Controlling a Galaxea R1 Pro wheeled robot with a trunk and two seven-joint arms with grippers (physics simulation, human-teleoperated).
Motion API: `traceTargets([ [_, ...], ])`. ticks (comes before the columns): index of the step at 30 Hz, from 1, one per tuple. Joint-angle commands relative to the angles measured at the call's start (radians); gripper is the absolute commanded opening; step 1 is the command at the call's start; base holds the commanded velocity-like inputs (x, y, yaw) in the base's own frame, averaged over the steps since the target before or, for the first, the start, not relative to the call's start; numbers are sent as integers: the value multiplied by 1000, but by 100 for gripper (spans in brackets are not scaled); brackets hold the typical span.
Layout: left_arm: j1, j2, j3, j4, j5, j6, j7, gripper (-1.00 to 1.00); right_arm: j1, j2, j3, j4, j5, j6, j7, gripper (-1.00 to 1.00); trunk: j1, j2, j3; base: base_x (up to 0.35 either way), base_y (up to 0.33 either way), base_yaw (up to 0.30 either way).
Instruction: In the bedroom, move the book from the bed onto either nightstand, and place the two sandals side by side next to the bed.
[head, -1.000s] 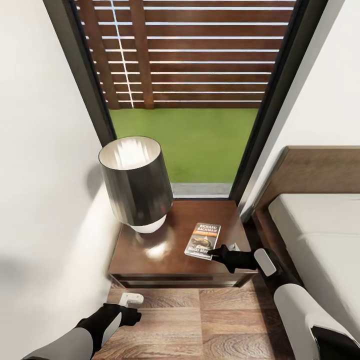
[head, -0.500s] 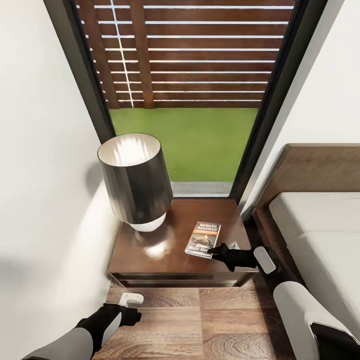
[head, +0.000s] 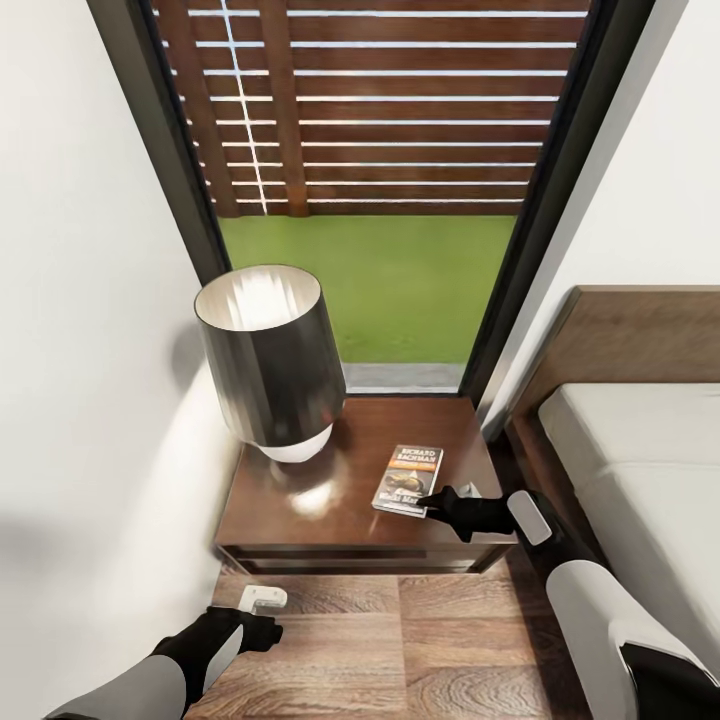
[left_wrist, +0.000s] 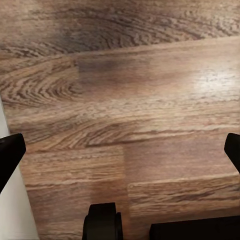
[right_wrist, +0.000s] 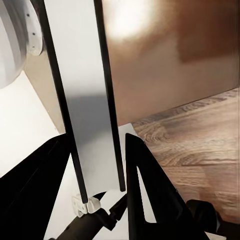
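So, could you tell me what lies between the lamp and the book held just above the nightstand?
In the head view, only bare glossy nightstand top lies between the lamp and book.

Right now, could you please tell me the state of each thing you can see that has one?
Book: held just above the nightstand, cover up, its near edge between the right tool's fingers.
Right tool: shut on the book's edge.
Left tool: open, empty, above the floor.
Lamp: upright on the nightstand, lit.
Nightstand drawer: closed.
Bed: bare mattress.
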Motion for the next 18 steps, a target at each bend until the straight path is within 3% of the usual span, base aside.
traceTargets([
  [1,0,0,-8,-2,8,5,0,100,-1,0,-5,0,7,5,8,-100,4,-8,-4,0,0,0],
  [6,0,1,-8,-2,8,5,0,100,-2,0,-6,0,8,5,6,-100,23,-43,-20,0,0,0],
  [18,0,0,-8,-2,8,5,0,100,-3,1,-7,0,8,4,6,-100,23,-43,-20,0,0,0],
])
